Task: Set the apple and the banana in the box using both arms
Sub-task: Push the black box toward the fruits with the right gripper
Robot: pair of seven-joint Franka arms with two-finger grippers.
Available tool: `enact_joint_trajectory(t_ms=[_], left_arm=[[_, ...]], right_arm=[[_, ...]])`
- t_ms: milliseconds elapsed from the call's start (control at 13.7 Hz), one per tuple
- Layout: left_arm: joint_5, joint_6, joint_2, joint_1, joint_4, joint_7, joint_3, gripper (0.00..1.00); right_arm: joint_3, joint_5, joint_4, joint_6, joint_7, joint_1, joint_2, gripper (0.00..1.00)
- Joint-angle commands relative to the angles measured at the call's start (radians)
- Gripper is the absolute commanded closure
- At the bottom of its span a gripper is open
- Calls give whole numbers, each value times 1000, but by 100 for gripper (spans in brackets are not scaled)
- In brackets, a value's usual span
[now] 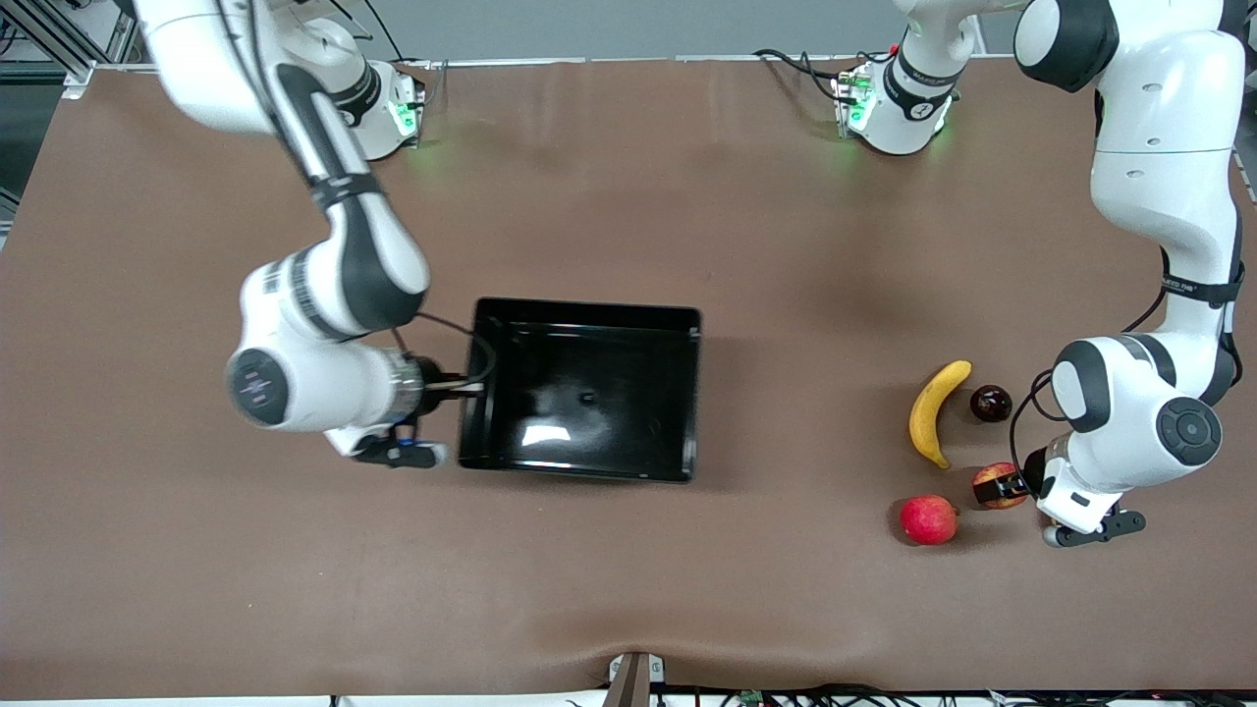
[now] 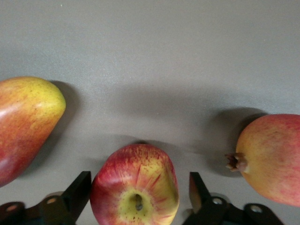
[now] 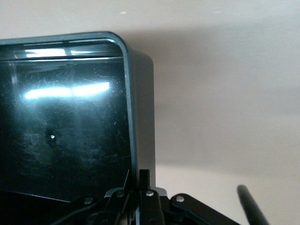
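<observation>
The red, yellow-streaked apple (image 1: 990, 479) (image 2: 135, 178) lies on the table at the left arm's end. My left gripper (image 1: 1005, 488) (image 2: 139, 191) is open, with one finger on each side of the apple and a gap at one finger. The yellow banana (image 1: 935, 412) lies farther from the front camera than the apple. The black box (image 1: 589, 311) (image 3: 140, 93) is held up above mid-table. My right gripper (image 1: 479, 385) (image 3: 142, 182) is shut on the box's wall at the right arm's end, one finger inside and one outside.
A pinkish-red round fruit (image 1: 929, 519) (image 2: 274, 159) lies beside the apple, nearer the front camera. A dark red round fruit (image 1: 991, 404) sits beside the banana. The left wrist view also shows an oval red-yellow fruit (image 2: 23, 126) close to the apple.
</observation>
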State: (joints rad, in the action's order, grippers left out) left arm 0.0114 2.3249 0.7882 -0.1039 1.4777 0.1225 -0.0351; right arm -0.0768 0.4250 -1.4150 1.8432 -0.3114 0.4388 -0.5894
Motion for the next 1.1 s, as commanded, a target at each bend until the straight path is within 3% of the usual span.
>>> enact_joint_trajectory(t_ms=[0,293,585,659,732,1024], left_arm=[[16,1,-7,1,9,6,3,51],[13,-2,-20,1,21,-4,4,94],[9,-154,-122,18,19,8,-3,100],[7,-189,-147,18,19,6,-5,100],[4,-224,-173,21,19,3,-6,100],[5,-367,-273,117,16,14,-12,100]], right_arm=[[-12,37,-44,118,-43,93,2,100],[-11,61,-45,249,-106,184,-65,100],[-12,80,-45,360,-208,244,-115,100],[-12,80,-48,354,-231,236,-115,40],[-12,77,-47,353,-244,239,-115,0],[-23,61,-25,286,-238,206,-63,0]])
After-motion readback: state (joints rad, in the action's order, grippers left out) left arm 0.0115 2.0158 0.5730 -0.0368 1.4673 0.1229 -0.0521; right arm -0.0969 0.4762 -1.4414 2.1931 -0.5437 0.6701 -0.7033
